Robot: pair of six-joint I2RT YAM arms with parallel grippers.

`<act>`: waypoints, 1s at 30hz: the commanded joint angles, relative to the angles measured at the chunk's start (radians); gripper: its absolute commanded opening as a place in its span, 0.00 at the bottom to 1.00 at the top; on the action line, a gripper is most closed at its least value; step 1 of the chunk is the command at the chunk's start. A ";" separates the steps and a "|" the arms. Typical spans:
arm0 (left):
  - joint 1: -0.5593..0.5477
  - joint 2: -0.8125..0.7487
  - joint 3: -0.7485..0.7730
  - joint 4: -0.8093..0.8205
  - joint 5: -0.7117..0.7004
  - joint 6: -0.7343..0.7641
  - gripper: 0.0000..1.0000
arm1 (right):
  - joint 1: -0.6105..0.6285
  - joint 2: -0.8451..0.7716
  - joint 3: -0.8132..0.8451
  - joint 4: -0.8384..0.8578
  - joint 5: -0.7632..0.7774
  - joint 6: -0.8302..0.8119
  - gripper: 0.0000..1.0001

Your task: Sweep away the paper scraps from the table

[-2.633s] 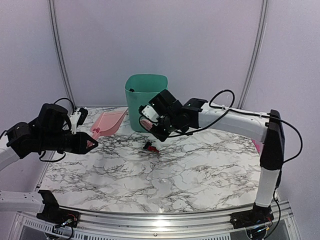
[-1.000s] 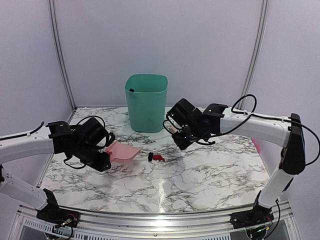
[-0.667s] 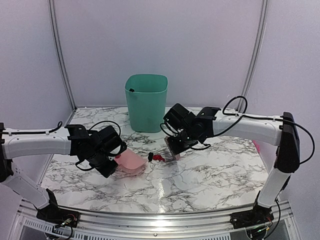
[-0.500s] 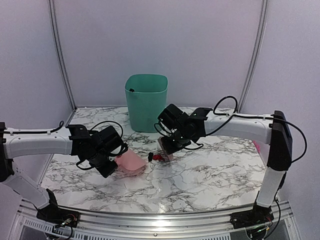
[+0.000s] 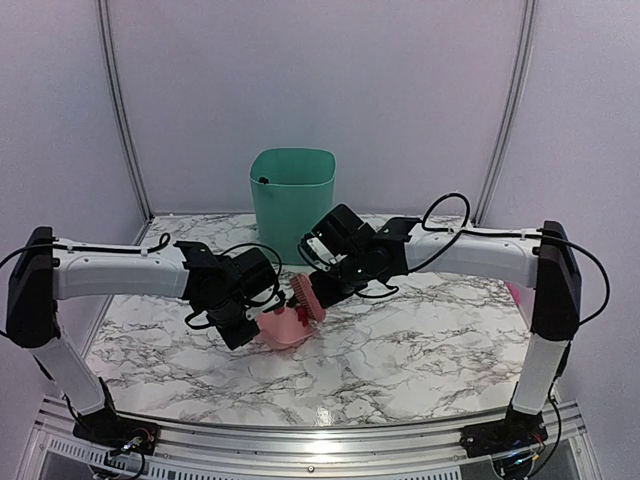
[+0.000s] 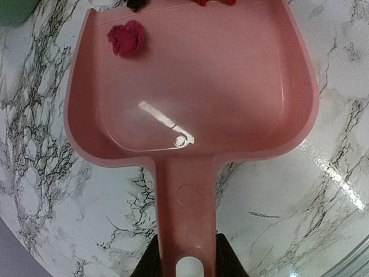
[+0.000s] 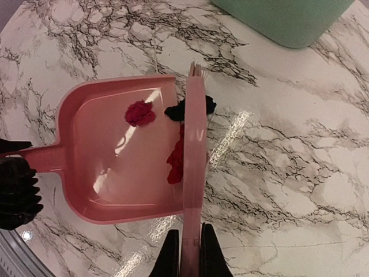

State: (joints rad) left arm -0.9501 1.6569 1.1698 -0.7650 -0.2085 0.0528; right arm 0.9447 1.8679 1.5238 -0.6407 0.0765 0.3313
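**Collection Stage: Current State**

Locate the pink dustpan (image 6: 202, 98) lying flat on the marble-patterned table (image 5: 430, 340), at the centre of the top view, in front of the green bin (image 5: 291, 200).

Note the left gripper (image 6: 185, 262) at the bottom edge of the left wrist view, fingers closed against both sides of the dustpan handle.

Note the right gripper (image 7: 188, 254) at the bottom edge of the right wrist view, fingers pinched on the handle of the pink brush (image 7: 194, 144). See the brush lying along the open front edge of the dustpan.

Find the paper scraps (image 7: 167, 133) in the middle of the right wrist view, as follows:
- magenta scrap (image 7: 140, 112): inside the pan, just short of the lip.
- black scrap (image 7: 173, 111): at the lip, showing on both sides of the brush.
- red scrap (image 7: 175, 157): at the lip, against the brush on the pan side.
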 commanded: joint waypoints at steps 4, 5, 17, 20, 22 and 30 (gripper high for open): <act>0.010 0.066 0.034 -0.018 0.025 0.055 0.00 | -0.002 0.008 0.012 0.086 -0.118 -0.063 0.00; 0.012 0.069 0.034 -0.013 0.021 0.054 0.00 | -0.001 0.008 0.012 0.091 -0.122 -0.065 0.00; 0.020 0.005 -0.031 0.003 0.054 0.000 0.00 | -0.003 -0.069 0.076 0.006 0.010 -0.090 0.00; 0.020 -0.023 -0.063 0.004 0.067 -0.015 0.00 | -0.007 -0.094 0.084 0.000 0.056 -0.091 0.00; 0.020 -0.028 -0.078 0.005 0.068 -0.021 0.00 | -0.011 -0.100 0.080 0.018 0.077 -0.090 0.00; 0.036 -0.035 -0.089 0.004 0.083 -0.079 0.00 | -0.023 -0.015 0.102 0.086 0.229 -0.129 0.00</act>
State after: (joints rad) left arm -0.9325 1.6424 1.0966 -0.7219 -0.1463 0.0219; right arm 0.9295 1.7977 1.5749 -0.6098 0.1921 0.2428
